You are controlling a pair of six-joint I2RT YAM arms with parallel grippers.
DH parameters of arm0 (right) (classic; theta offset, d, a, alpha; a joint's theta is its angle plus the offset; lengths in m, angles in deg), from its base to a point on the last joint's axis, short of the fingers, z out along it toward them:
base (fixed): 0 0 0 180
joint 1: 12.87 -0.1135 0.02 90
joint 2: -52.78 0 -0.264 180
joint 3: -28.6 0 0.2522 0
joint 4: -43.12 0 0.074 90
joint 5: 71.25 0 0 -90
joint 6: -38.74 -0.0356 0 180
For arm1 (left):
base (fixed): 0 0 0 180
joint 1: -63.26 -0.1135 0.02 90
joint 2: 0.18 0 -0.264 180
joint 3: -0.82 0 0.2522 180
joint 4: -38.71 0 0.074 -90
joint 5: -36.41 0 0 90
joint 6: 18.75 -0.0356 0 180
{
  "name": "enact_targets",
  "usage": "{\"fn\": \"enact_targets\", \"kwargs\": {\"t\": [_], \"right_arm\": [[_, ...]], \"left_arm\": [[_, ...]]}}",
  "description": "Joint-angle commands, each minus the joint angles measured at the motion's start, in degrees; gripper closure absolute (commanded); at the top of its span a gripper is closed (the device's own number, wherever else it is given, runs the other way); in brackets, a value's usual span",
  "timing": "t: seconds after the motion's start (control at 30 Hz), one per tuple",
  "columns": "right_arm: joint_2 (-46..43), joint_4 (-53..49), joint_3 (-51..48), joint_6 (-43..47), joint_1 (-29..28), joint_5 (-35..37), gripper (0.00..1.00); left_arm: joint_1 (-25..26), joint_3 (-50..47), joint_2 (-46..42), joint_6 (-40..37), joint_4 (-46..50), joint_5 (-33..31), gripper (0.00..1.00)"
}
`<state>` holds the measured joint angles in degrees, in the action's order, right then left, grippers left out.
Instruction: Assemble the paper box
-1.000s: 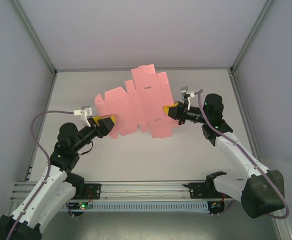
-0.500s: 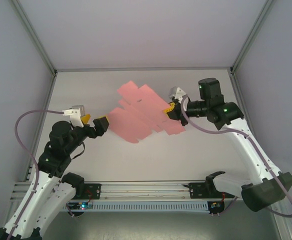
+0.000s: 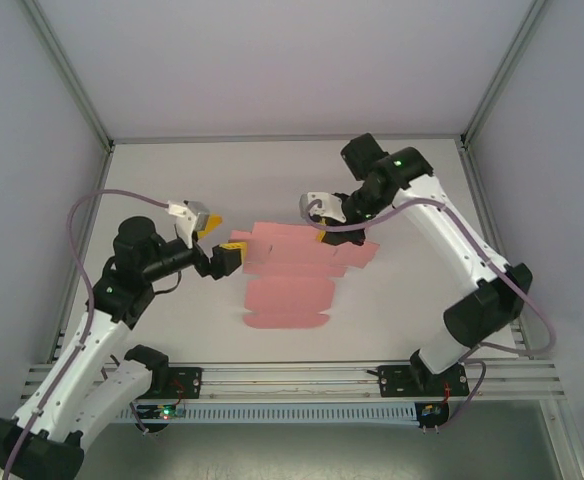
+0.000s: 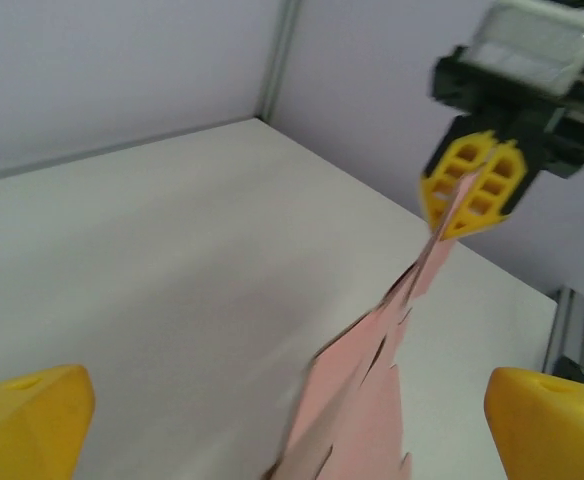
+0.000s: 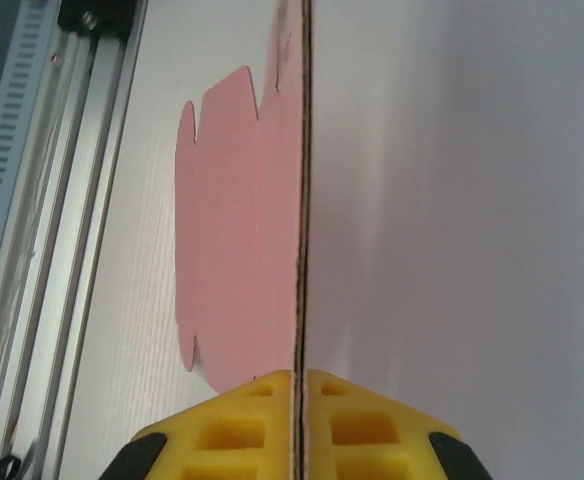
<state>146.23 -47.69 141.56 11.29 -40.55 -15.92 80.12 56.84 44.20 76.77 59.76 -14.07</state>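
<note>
Top external view: flat pink thin-card paper box [image 3: 284, 298], an unfolded die-cut sheet, mid white surface [image 3: 172, 180], one edge raised. Risks slipping out or creasing wrongly if swung or dragged, pinched at one thin edge only. Right hand [image 3: 321, 236] pressed together on that edge; left hand [image 3: 222, 243] spread fully apart at the opposite end, gripping nothing.

My top camera hangs high behind my two bases [image 3: 150, 362], facing down and forward across the whole desk [image 3: 172, 180]. My left wrist camera looks from well above the desk toward my right jaws; my right wrist camera stares closely along the paper box [image 5: 232, 230] edge. All three share that sheet.
</note>
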Motion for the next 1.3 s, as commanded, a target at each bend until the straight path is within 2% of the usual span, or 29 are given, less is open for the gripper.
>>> {"fn": "enact_targets", "kwargs": {"t": [0.0, 0.07, 0.23, 0.3, 0.33, 0.57, 0.63, 0.8, 0.83, 0.9, 0.97, 1.03, 1.07, 1.17, 1.27], "right_arm": [[3.81, -6.12, 5.30, 4.28, -0.84, 1.11, 1.00], [6.60, -8.09, 8.51, 5.09, -0.99, 0.39, 1.00], [10.80, -8.96, 12.95, 4.76, -1.15, 0.26, 1.00], [12.10, -9.27, 14.44, 4.19, -1.18, 0.50, 1.00], [12.81, -9.62, 15.24, 4.14, -1.15, 0.45, 1.00], [15.15, -10.49, 17.87, 3.37, -1.15, 0.27, 1.00], [15.51, -10.36, 18.04, 3.17, -1.15, 0.30, 1.00], [15.85, -9.81, 19.40, 1.79, -0.89, -0.03, 1.00], [15.72, -9.52, 19.45, 1.53, -0.82, -0.14, 1.00], [15.17, -7.43, 19.30, -0.35, -0.71, 0.69, 0.92], [13.81, -4.79, 17.87, -1.41, -0.70, 1.52, 0.73], [12.24, -2.23, 15.77, -2.12, -0.75, 2.13, 0.70], [11.61, -1.16, 14.82, -2.61, -0.82, 2.32, 0.65], [10.19, 0.85, 12.71, -3.64, -0.82, 2.37, 0.66], [9.61, 1.79, 11.07, -3.58, -0.88, 2.41, 0.78]], "left_arm": [[0.08, 4.84, 4.69, -6.23, -3.19, 8.26, 0.00], [0.10, 7.81, 8.74, -7.84, -2.14, 10.88, 0.03], [0.58, 14.30, 18.33, -11.77, 2.12, 20.02, 0.25], [0.99, 16.19, 20.72, -14.76, 5.05, 22.01, 0.38], [1.22, 16.94, 21.41, -15.55, 5.95, 22.01, 0.41], [2.41, 17.07, 22.01, -18.56, 7.21, 20.91, 0.46], [2.69, 16.73, 21.85, -18.83, 7.21, 19.82, 0.57], [3.44, 16.61, 21.62, -19.48, 9.22, 14.06, 0.99], [3.45, 16.41, 21.54, -19.35, 9.25, 12.89, 1.00], [3.60, 16.05, 21.18, -19.20, 9.31, 9.78, 1.00], [3.71, 15.84, 21.03, -19.54, 9.54, 7.37, 1.00], [3.80, 15.80, 20.97, -20.74, 10.40, 6.53, 1.00], [3.84, 15.73, 21.05, -20.90, 10.38, 6.44, 1.00], [4.06, 15.90, 21.27, -21.44, 10.49, 6.63, 1.00], [4.23, 15.75, 21.27, -21.54, 9.93, 7.06, 1.00]]}}
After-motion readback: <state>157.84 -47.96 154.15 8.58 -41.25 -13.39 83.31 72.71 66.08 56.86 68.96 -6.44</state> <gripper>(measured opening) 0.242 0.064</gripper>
